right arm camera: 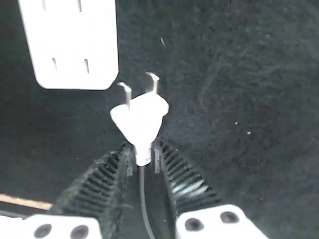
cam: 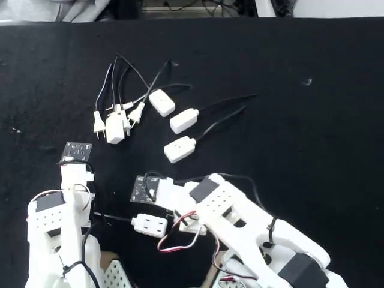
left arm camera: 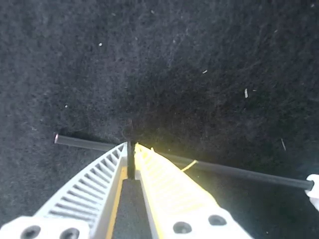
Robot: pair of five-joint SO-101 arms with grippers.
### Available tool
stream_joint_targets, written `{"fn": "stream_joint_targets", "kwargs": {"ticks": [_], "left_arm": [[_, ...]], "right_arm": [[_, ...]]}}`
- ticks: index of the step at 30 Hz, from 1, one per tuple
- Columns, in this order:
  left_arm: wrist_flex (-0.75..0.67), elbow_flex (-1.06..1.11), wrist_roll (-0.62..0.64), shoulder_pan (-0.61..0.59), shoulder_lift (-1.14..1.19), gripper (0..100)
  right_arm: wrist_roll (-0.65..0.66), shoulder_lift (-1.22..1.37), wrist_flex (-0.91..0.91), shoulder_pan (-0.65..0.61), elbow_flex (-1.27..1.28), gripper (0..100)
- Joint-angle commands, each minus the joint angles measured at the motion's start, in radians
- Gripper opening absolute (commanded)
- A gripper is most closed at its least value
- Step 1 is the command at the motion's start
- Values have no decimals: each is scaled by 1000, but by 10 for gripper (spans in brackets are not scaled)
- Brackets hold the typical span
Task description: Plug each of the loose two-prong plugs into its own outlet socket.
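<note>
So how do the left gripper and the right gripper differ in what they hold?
The left gripper is shut on nothing, with a thin black cable crossing beneath its tips; the right gripper is shut on a white two-prong plug by its neck. The cable runs off to both sides; the plug's prongs stand free beside a white outlet block, not in it. Both grippers are shut.

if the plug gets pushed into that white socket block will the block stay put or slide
Likely slides: the socket block looks small, light plastic, lying loose on the black cloth. The left hand only rests over its black cable, which probably flexes rather than braces it. The plug, gripped at its neck by the right hand, may pivot under load.
</note>
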Motion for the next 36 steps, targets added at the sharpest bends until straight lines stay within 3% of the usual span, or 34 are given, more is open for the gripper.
{"fn": "stream_joint_targets", "kwargs": {"ticks": [1, 5, 12, 15, 17, 36], "left_arm": [[-26, 13, 8, 2, 11, 30], [-26, 13, 8, 2, 11, 30], [-26, 13, 8, 2, 11, 30], [-26, 13, 8, 4, 11, 30], [-26, 13, 8, 4, 11, 30], [-26, 13, 8, 4, 11, 30]], "right_arm": [[11, -39, -3, 63, -76, 11], [68, -39, -31, 126, -140, 11], [20, -4, -206, 184, -107, 20], [-91, 19, -209, 183, -90, 141], [-78, 28, -193, 184, -88, 199], [-11, 188, -316, 186, -119, 143]]}}
